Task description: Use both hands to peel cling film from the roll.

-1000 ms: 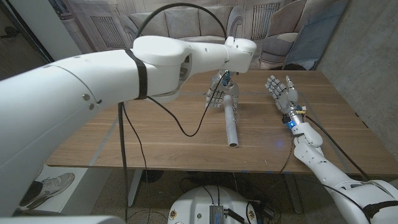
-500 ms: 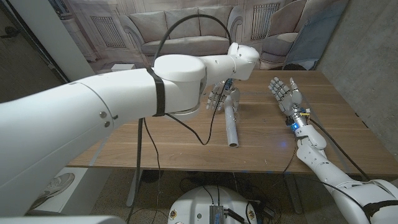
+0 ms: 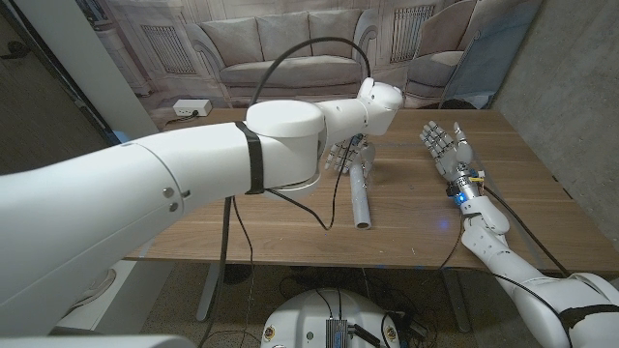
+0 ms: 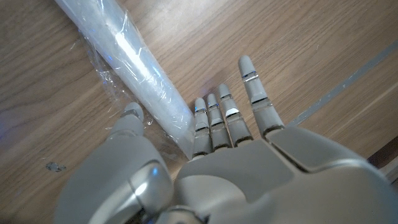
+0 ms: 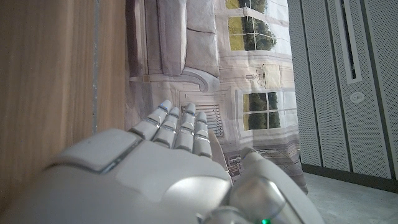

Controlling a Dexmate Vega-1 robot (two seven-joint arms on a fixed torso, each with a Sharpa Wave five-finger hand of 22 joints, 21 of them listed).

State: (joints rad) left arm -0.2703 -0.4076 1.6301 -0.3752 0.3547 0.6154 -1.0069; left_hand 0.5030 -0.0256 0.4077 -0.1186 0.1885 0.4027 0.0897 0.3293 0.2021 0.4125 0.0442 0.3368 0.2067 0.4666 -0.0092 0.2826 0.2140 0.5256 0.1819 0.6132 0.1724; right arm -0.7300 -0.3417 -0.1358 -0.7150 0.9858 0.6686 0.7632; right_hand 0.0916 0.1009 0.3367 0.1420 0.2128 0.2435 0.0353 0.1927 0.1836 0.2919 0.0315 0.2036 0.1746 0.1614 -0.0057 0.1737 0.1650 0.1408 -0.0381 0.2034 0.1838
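Note:
The cling film roll [image 3: 361, 193] lies on the wooden table [image 3: 406, 208], pointing from the far middle toward the near edge. My left hand [image 3: 338, 158] hovers at its far end, partly hidden by my own forearm. In the left wrist view this hand [image 4: 205, 162] straddles the end of the roll [image 4: 140, 59], with the thumb on one side, the fingers [image 4: 214, 118] stretched out on the other, and crinkled loose film [image 4: 102, 68] beside the thumb. My right hand [image 3: 443, 145] stands upright to the roll's right, fingers apart and holding nothing; the right wrist view shows it [image 5: 168, 168] beside bare wood.
A black cable [image 3: 290, 198] from my left arm hangs in a loop over the table left of the roll. A white box [image 3: 189, 105] sits at the table's far left edge. A printed sofa backdrop stands behind the table, and a grey wall runs along its right side.
My left forearm has swung to the right and down, bringing the left hand down closer to the roll's far end. The right hand has stayed about where it was, and the roll has not moved.

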